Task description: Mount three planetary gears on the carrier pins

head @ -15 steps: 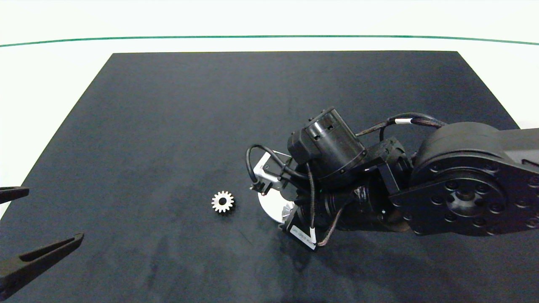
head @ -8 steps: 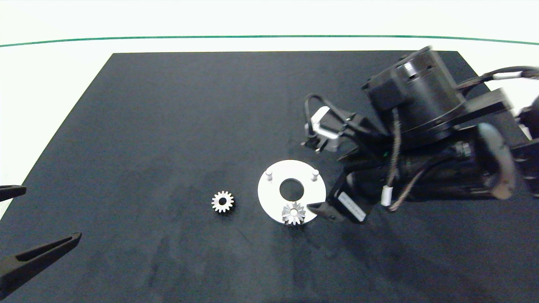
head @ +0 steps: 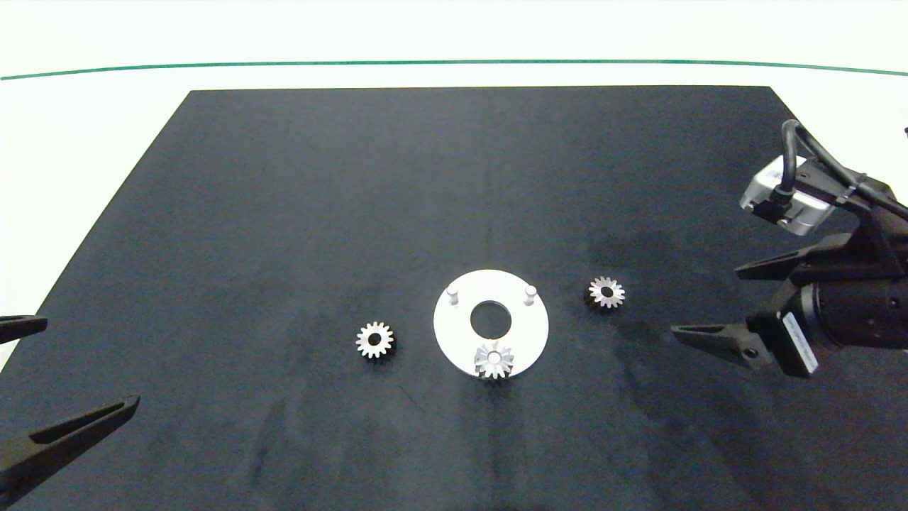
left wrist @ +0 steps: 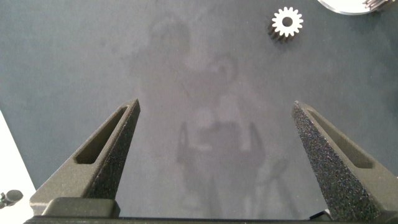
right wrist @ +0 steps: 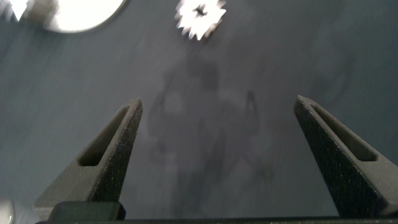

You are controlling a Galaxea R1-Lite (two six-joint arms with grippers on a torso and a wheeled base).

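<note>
one gear (head: 494,360) sits on the near pin of the disc (head: 454,333); two pins (head: 453,292) are bare. two gears (head: 374,339) lie beside. right gripper (head: 723,301) and left gripper (head: 42,380) wide, empty.

One gear (head: 494,360) seated on pin, two gears (head: 374,340) loose

A white table (head: 92,128) carried a black mat (head: 397,177) that covered most of its surface. A flat white disc (head: 528,330) with a large centre hole lay on the mat. One loose gear (head: 374,340) lay on the mat left of the disc, another gear (head: 606,292) to its right, both apart from it.
</note>
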